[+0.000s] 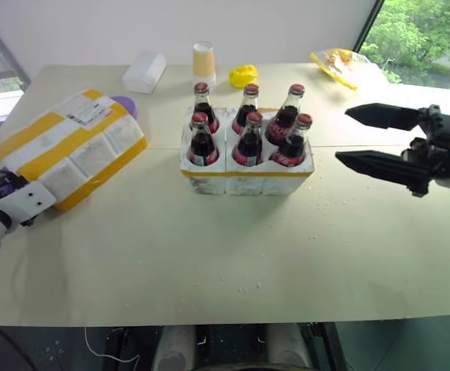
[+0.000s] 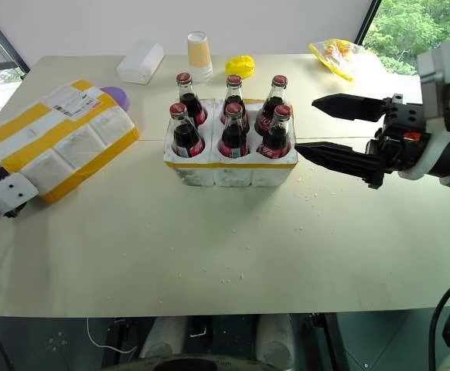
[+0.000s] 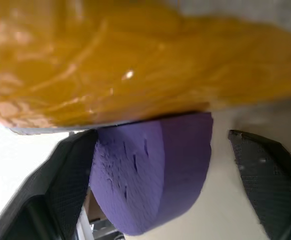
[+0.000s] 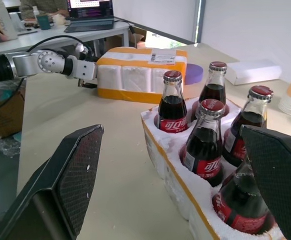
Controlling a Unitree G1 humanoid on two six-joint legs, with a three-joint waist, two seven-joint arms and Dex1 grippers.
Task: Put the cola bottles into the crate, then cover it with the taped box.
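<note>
Beige table (image 1: 209, 255): six cola bottles (image 1: 249, 127) crated; left gripper (image 3: 160, 165), mostly open, noses under the taped box (image 1: 70, 147); right gripper (image 1: 380, 139) gapes empty. Shallow bite could slip.

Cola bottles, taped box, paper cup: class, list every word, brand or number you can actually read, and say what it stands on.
Cola bottles: red labels carry white brand characters, 可口可乐.
Taped box: white shipping label has printed lines and a barcode, too blurred to read.
Paper cup: no text visible.
</note>
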